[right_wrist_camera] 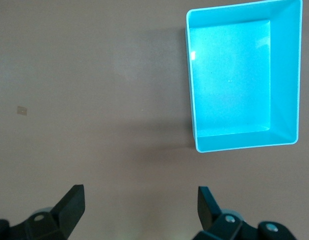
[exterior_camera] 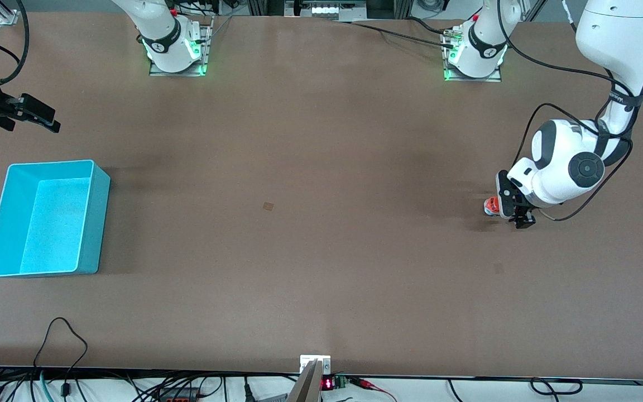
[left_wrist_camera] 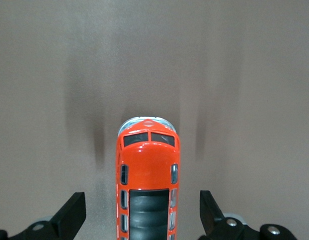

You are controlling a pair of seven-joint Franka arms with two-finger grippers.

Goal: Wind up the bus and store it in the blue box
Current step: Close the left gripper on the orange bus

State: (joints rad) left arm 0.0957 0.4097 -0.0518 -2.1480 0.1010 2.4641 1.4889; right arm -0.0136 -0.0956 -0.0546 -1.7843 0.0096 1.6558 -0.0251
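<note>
Orange bus (left_wrist_camera: 147, 185) on the table (exterior_camera: 321, 251) toward the left arm's end, left gripper (left_wrist_camera: 144, 212) low over it, fingers spread either side without touching, right gripper (right_wrist_camera: 139, 207) released, waiting near the blue box (exterior_camera: 94, 218) at the right arm's end

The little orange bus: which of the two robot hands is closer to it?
The left. The left gripper is right over the bus, open fingers either side without touching. The right gripper waits open at the table's opposite end, near the blue box.
</note>
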